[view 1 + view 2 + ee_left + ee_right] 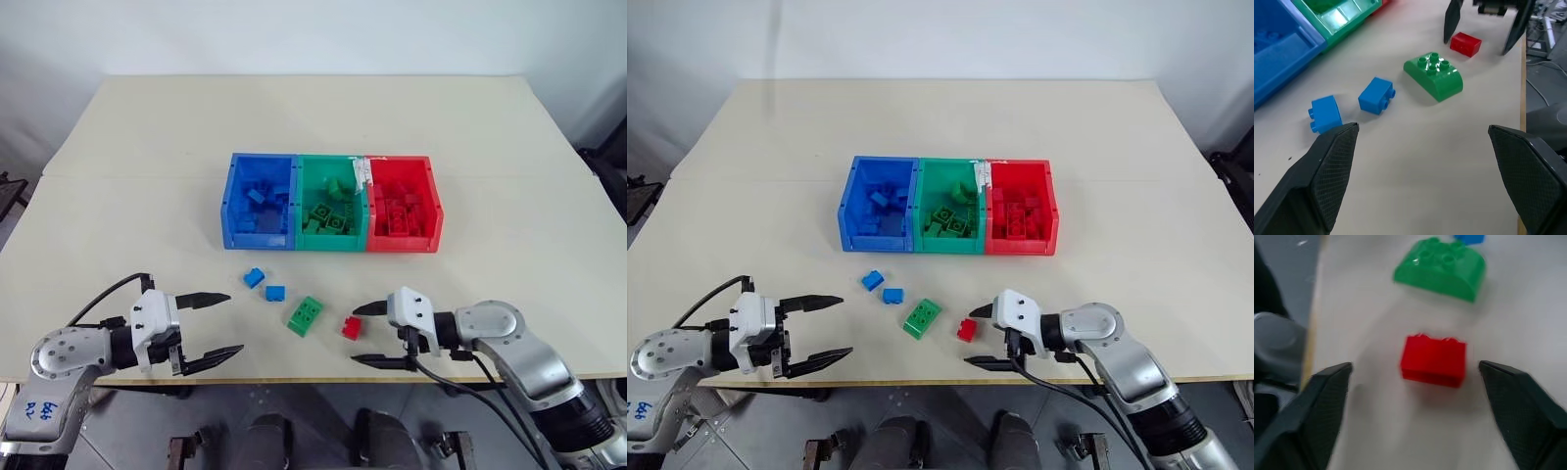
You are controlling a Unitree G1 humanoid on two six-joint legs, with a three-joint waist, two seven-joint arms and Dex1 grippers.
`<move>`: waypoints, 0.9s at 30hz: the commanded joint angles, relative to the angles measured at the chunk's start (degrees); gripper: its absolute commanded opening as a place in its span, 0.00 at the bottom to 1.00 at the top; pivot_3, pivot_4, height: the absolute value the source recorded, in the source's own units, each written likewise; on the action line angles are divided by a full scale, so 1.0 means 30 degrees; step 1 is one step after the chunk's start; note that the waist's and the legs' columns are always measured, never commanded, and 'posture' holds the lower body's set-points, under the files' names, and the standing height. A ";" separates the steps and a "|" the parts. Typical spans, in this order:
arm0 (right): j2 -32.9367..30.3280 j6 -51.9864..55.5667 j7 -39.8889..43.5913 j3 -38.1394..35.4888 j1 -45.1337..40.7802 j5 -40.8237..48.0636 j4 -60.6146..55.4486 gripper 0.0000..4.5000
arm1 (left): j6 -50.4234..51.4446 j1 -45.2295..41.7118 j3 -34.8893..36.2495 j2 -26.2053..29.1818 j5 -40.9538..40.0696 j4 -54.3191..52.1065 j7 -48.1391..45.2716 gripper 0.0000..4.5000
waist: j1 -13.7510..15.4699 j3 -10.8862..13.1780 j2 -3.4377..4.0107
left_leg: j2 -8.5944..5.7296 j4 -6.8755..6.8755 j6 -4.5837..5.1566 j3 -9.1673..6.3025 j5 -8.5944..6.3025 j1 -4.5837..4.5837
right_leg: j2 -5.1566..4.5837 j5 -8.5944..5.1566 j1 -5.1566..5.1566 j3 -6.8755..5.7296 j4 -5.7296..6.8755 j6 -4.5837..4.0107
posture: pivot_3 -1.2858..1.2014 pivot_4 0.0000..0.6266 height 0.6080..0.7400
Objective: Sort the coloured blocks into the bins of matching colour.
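Observation:
Loose on the table near its front edge lie two small blue blocks [254, 277] [275, 292], a larger green block [306, 315] and one red block [351, 328]. Behind them stand the blue bin [257, 202], green bin [331, 204] and red bin [404, 205], each holding blocks of its own colour. My right gripper [367, 335] points left at the red block [1433, 359], open, its fingers reaching toward either side of the block without touching it. My left gripper [217, 323] is open and empty, left of the blue blocks [1326, 113] [1376, 95].
The bins sit side by side mid-table. The table's front edge [294, 377] runs just below both grippers. Black cables trail from each wrist. The far half of the table [313, 117] is bare.

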 commanded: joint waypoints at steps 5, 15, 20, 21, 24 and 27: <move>0.0275 -0.0891 -0.0111 -0.0111 -0.0339 -0.0345 0.0932 0.35 | 0.0030 0.0353 0.0313 -0.0507 -0.0394 -0.1116 0.0901 1.00 | 0.0006 -0.0002 -0.0003 | -0.0004 0.0000 0.0001 0.0021 0.0000 0.0000 | 0.0001 0.0000 0.0001 0.0000 0.0000 0.0000 | 0.52 0.24 1.00; 0.0805 -0.0180 -0.1079 -0.5035 -0.3434 0.3112 0.2884 0.32 | 0.0849 -0.0980 0.0230 -0.1735 -0.1311 -0.1821 0.2559 1.00 | 0.0003 -0.0001 -0.0001 | -0.0005 0.0001 0.0004 0.0012 0.0002 -0.0001 | 0.0000 0.0001 0.0000 0.0013 0.0001 0.0002 | 0.52 0.24 1.00; 0.0729 -0.1321 -0.2699 -0.6485 -0.6878 0.1977 0.6920 0.32 | 0.1367 -0.1236 0.0502 -0.2120 -0.1531 -0.1808 0.3383 1.00 | -0.0061 -0.0001 -0.0002 | 0.0001 -0.0002 -0.0001 0.0034 0.0001 0.0000 | 0.0009 -0.0004 -0.0001 -0.0008 0.0005 -0.0008 | 0.52 0.24 1.00; 0.0752 -0.1857 -0.3148 -0.6431 -0.7730 0.1395 0.8104 0.32 | 0.1336 -0.1225 0.0604 -0.2152 -0.1520 -0.1702 0.3476 1.00 | -0.0106 -0.0001 -0.0001 | -0.0001 -0.0002 -0.0002 0.0066 0.0001 -0.0008 | 0.0010 -0.0005 -0.0004 -0.0011 0.0003 -0.0009 | 0.52 0.24 1.00; 0.0990 -0.2573 -0.4032 -0.6174 -0.9641 0.0356 1.1052 0.32 | 0.1455 -0.1240 0.0890 -0.2213 -0.1779 -0.1644 0.3739 1.00 | -0.0217 0.0000 0.0000 | -0.0006 -0.0008 0.0000 0.0119 0.0001 -0.0022 | 0.0007 -0.0006 -0.0016 -0.0008 0.0001 -0.0011 | 0.52 0.24 1.00; 0.1373 -0.2866 -0.4083 -0.5912 -1.0684 -0.0018 1.2931 0.32 | 0.1746 -0.1288 0.1131 -0.2273 -0.2192 -0.1817 0.3986 1.00 | -0.0398 0.0000 0.0001 | 0.0000 -0.0009 -0.0001 0.0114 0.0002 -0.0028 | 0.0008 -0.0006 -0.0017 -0.0016 0.0001 -0.0012 | 0.52 0.24 1.00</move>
